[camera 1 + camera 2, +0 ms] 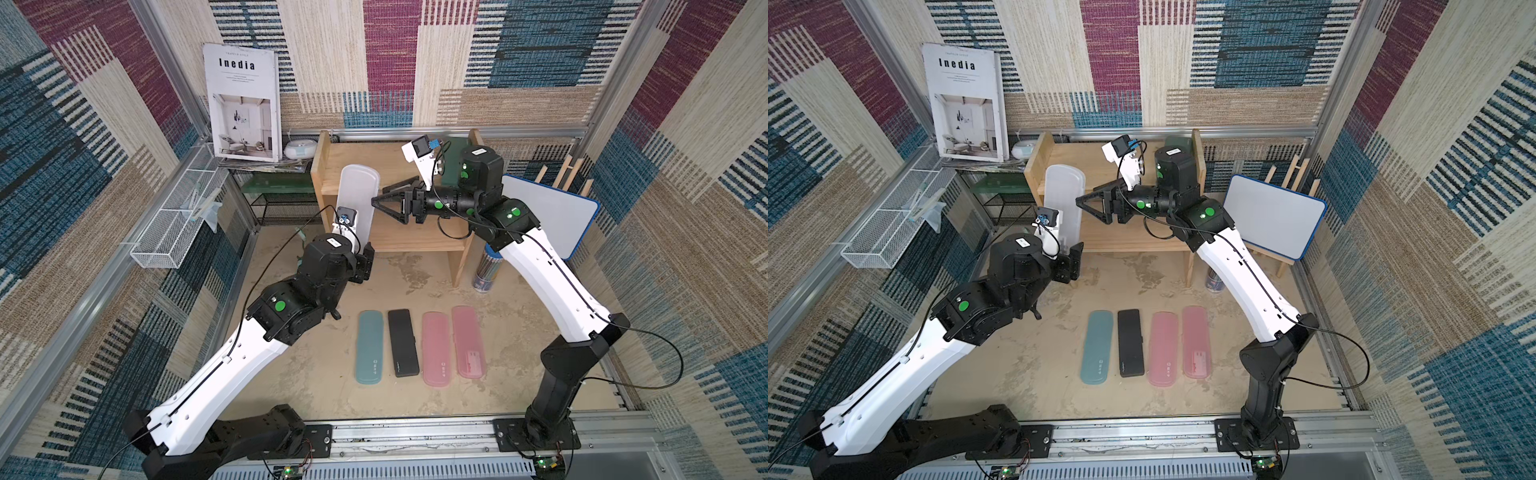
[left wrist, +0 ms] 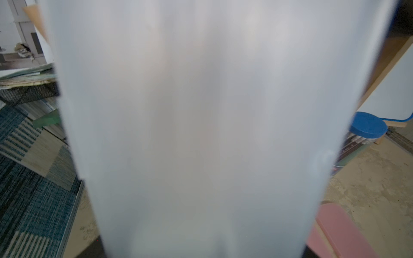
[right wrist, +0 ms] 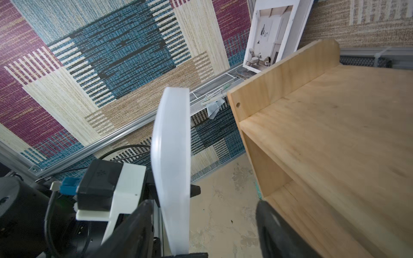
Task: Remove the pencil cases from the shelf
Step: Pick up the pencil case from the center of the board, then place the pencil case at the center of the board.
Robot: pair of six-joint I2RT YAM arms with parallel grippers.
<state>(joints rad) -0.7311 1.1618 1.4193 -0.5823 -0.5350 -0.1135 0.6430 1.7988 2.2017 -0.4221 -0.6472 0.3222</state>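
L gripper [image 1: 362,251] was clamped on the lower end of the white case [image 1: 359,195] and held it upright. The case's flat face was toward the L wrist cam and nearly filled that view; the fingers were mostly hidden behind arm & case. The case hung clear of the table [image 1: 311,374], in front of the shelf [image 1: 411,235] at its L end, resting on neither tier. R gripper [image 1: 377,196] sat just beside the case's R edge, jaws spread wide, gripping nothing. In the R wrist view the case showed edge-on, nearer one finger [image 3: 138,219], w/ no contact I could make out. Behind the R arm a green case [image 1: 449,172] stood on the shelf's upper tier against the R side panel, half hidden. Four more lay flat on the table in front of the shelf, side by side in a row: teal case [image 1: 370,347], black case [image 1: 402,343], pink case [image 1: 436,349], 2nd pink case [image 1: 468,343]. A pencil tube [image 1: 484,270] stood by the shelf's R leg, w/ a whiteboard [image 1: 548,216] propped beyond it. L of the shelf was a black mesh rack [image 1: 282,208], then a white wire basket [image 1: 174,232] along the L wall, and a book [image 1: 243,104] leaned in the back corner.
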